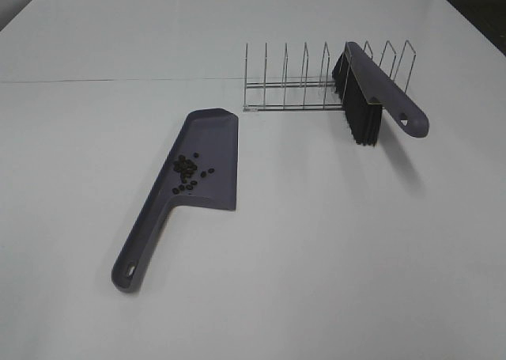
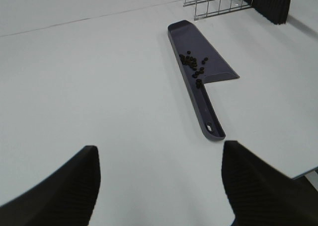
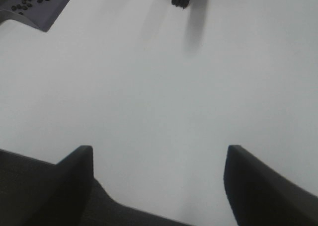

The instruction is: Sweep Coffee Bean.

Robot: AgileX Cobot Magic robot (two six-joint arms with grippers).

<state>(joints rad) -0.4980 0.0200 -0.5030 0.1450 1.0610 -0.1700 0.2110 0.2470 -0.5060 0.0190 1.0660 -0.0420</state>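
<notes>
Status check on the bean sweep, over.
Left pincer and right pincer open, empty, over bare table. Beans in dustpan. Brush parked on rack. Nothing in the way.

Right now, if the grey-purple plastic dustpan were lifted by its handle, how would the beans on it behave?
The small dark oval coffee beans lie loose on the grey-purple plastic dustpan, so they would probably roll or slide if it tilts. Its front edge looks open, so a forward tilt would likely spill them. The dustpan itself looks stiff.

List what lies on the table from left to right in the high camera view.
Dustpan with the coffee beans lying in it → wire rack → brush resting in the rack's right part.
</notes>
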